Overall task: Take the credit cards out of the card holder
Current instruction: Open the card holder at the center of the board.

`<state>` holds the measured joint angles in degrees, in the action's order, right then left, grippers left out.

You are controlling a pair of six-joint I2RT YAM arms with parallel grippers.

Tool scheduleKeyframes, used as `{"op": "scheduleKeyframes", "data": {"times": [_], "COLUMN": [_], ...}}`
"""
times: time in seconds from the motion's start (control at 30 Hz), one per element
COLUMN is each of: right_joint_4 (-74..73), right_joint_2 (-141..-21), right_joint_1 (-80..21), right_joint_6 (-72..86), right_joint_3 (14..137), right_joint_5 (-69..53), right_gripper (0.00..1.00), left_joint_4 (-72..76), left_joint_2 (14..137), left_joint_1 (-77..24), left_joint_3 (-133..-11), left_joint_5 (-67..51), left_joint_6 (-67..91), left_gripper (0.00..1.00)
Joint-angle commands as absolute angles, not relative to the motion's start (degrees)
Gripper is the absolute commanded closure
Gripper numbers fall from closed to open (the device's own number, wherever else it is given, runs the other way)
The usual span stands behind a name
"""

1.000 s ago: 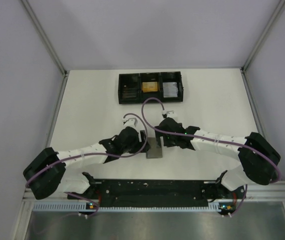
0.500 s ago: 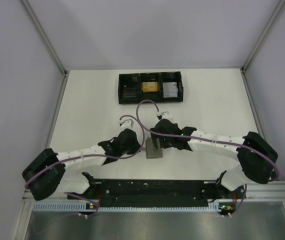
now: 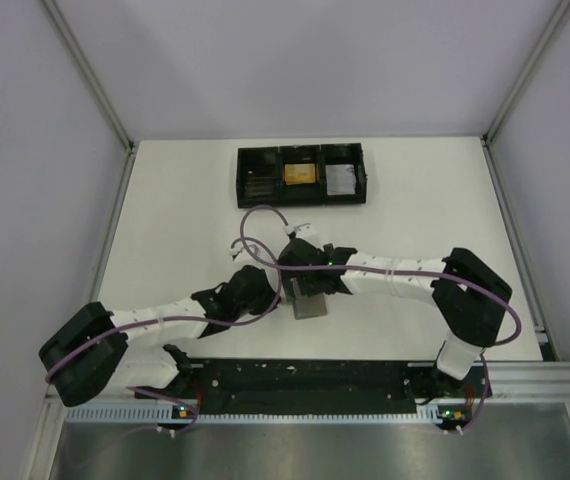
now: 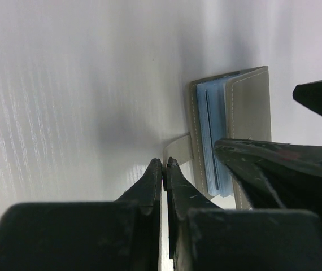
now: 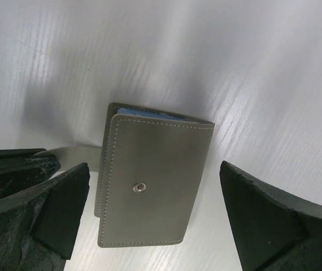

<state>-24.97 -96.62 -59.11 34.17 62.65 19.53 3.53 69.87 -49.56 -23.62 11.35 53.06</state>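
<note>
The grey card holder (image 3: 311,303) lies folded shut on the white table, its snap stud (image 5: 140,187) facing up. Light blue inner pockets (image 4: 213,132) show at its open edge. The credit cards are hidden inside it. My left gripper (image 4: 164,164) is shut on the holder's small tab (image 4: 178,148), which sticks out of the left side. My right gripper (image 5: 154,169) hangs open just above the holder, one finger on each side of it, touching nothing. In the top view the left gripper (image 3: 283,293) and the right gripper (image 3: 310,286) meet over the holder.
A black three-compartment tray (image 3: 301,176) stands at the back of the table, with a yellow item in the middle cell and a grey one in the right cell. Frame posts and white walls bound the table on both sides.
My left gripper has closed on the tab. The right arm has swung left and now hangs over the holder, its jaws a little wider. The holder has not moved.
</note>
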Motion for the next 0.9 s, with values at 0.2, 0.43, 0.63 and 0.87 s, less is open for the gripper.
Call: {"op": "scheduleKeyframes", "data": {"times": [0.2,0.43,0.63,0.87], "right_joint_4": [-32.8,-33.3,-33.4,-33.1], "right_joint_2": [-96.6,-90.8,-88.2,-88.1], "right_joint_1": [-60.1,-57.7,-54.7,-49.1], "right_joint_6": [33.8,33.2,32.6,32.9], "right_joint_3": [65.1,62.0,58.3,52.3], "right_joint_5": [27.7,28.9,29.5,30.0], "right_gripper": [0.03,0.03,0.02,0.02], "left_joint_4": [6.2,4.7,4.0,2.6], "left_joint_2": [67.3,66.4,66.4,65.0], "left_joint_1": [-49.7,-49.7,-49.4,-49.1], "left_joint_3": [-22.2,-22.0,-22.1,-22.2], "left_joint_5": [12.9,14.9,15.0,15.6], "left_joint_6": [53.9,53.6,53.4,53.0], "left_gripper": [1.00,1.00,1.00,1.00]}}
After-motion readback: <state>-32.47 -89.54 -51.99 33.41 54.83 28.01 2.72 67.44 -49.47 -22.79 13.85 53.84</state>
